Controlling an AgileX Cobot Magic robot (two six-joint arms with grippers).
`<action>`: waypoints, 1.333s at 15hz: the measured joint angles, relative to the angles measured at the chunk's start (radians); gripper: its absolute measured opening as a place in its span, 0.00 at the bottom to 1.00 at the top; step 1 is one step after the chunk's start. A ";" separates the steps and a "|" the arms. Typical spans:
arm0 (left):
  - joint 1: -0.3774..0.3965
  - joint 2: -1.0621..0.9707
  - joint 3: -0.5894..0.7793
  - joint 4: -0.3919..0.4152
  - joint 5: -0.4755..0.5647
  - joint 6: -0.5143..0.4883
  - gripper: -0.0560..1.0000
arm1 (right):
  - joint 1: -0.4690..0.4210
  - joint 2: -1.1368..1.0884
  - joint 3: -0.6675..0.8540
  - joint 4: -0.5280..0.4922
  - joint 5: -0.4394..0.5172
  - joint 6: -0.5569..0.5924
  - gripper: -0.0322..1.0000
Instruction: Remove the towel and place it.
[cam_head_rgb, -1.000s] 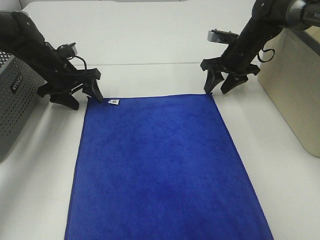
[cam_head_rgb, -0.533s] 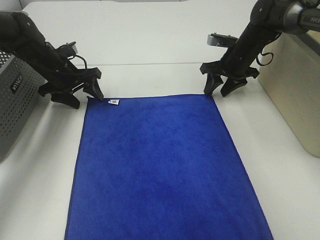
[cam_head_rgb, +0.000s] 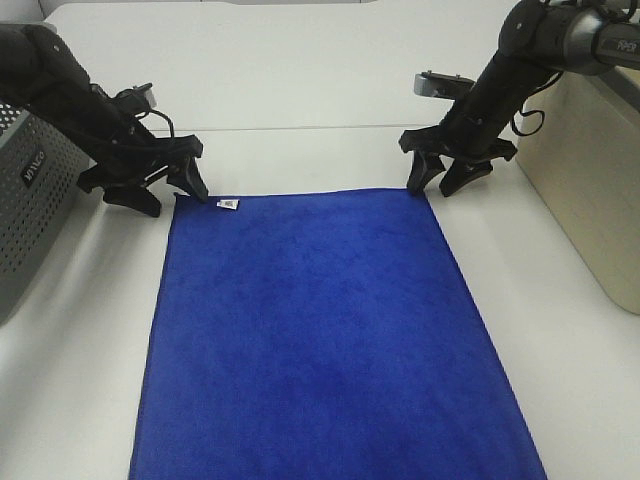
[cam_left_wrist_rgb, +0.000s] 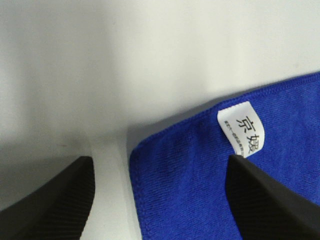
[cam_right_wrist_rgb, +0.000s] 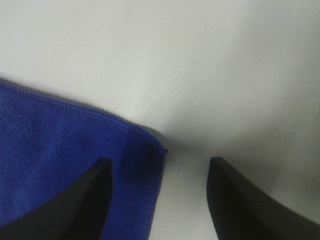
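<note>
The royal-blue towel (cam_head_rgb: 325, 335) lies spread flat on the white table, its small white tag (cam_head_rgb: 228, 205) at the far left corner. My left gripper (cam_head_rgb: 172, 198) is open, its fingers straddling the towel's far left corner; the left wrist view shows that corner (cam_left_wrist_rgb: 200, 170) and the tag (cam_left_wrist_rgb: 242, 128) between the two fingers. My right gripper (cam_head_rgb: 433, 187) is open at the far right corner; the right wrist view shows that corner (cam_right_wrist_rgb: 75, 150) between its fingers. Neither gripper holds the cloth.
A grey perforated basket (cam_head_rgb: 25, 205) stands at the left edge of the table. A beige bin (cam_head_rgb: 585, 170) stands at the right edge. The bare white table (cam_head_rgb: 300, 80) stretches behind the towel.
Both grippers have shifted slightly, staying open at the towel's far corners. The towel has not moved.
</note>
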 joint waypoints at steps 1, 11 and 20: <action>0.000 0.000 0.000 0.000 0.000 0.003 0.70 | 0.000 0.002 -0.003 0.001 0.000 0.000 0.59; -0.073 0.007 0.000 0.004 -0.063 0.003 0.48 | 0.026 0.022 -0.005 0.097 0.022 -0.010 0.28; -0.092 0.019 -0.007 0.015 -0.102 0.007 0.05 | 0.036 0.024 -0.006 0.078 0.007 -0.016 0.05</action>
